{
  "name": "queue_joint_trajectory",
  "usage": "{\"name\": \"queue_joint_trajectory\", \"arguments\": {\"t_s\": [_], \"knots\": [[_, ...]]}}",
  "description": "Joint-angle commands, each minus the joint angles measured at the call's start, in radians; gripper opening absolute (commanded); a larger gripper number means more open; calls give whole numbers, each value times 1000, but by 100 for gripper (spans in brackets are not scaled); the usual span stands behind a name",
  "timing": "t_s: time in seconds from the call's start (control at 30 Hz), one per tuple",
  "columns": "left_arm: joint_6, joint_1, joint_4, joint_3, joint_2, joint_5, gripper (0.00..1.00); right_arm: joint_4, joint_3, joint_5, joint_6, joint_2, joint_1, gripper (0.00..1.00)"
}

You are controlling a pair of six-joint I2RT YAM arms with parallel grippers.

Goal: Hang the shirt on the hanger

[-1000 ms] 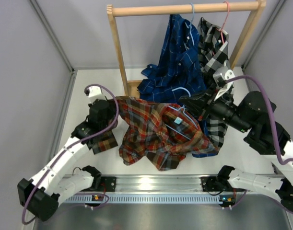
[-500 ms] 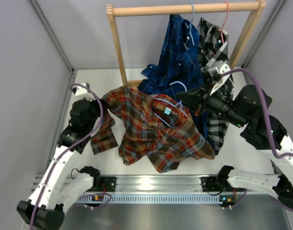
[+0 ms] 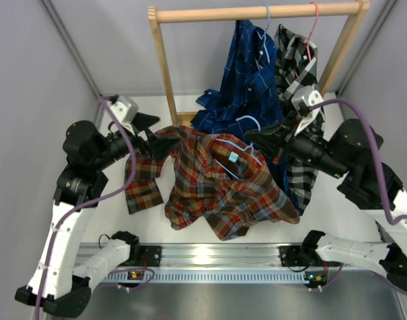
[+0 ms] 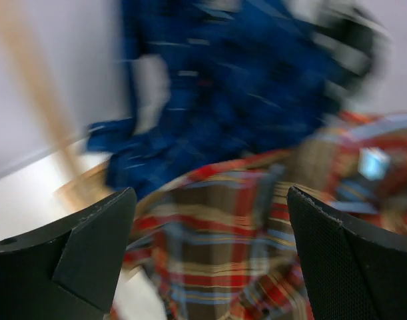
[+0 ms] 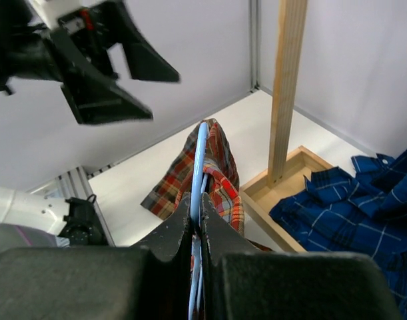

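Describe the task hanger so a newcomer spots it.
In front of the wooden rack, a red plaid shirt hangs above the table. The thin light-blue wire hanger sits in it, pinched by the right gripper; the pink hanger hangs on the rack.

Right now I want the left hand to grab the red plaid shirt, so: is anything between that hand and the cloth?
Nothing visible does. The open left hand faces the shirt directly; the navy shirt hangs beyond it, and the right hand holds the hanger at the shirt's far side.
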Motion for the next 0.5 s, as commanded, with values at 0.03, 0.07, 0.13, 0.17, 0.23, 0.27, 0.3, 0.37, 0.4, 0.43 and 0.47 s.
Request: {"name": "queue_joint_trajectory", "arguments": {"t_s": [0.03,0.07,0.13,0.17,0.23,0.27,0.3,0.37,0.4,0.43,0.47], "knots": [[294,-19,25,64,87,794,98,13,2,-92,-18,-105,5,0],[370,-28,25,69,87,828,98,0,-3,-98,-18,-118,5,0],[424,-59,23,96,97,853,98,-32,-6,-126,-26,-141,5,0],[426,-74,23,112,111,840,98,-39,-6,-138,-27,-145,5,0],[426,-124,25,140,157,808,98,-59,-4,-192,-36,-150,5,0],[429,-146,23,158,171,783,98,-66,2,-211,-41,-147,7,0],[434,-171,25,164,182,751,98,-69,3,-244,-49,-149,5,0],[475,-273,25,161,200,641,98,-75,10,-261,-56,-149,5,0],[492,-309,25,157,205,610,98,-78,14,-268,-58,-147,5,0],[515,-364,25,155,211,582,98,-81,17,-271,-59,-144,5,0],[519,-381,25,156,231,561,97,-90,31,-279,-58,-141,5,0]]}}
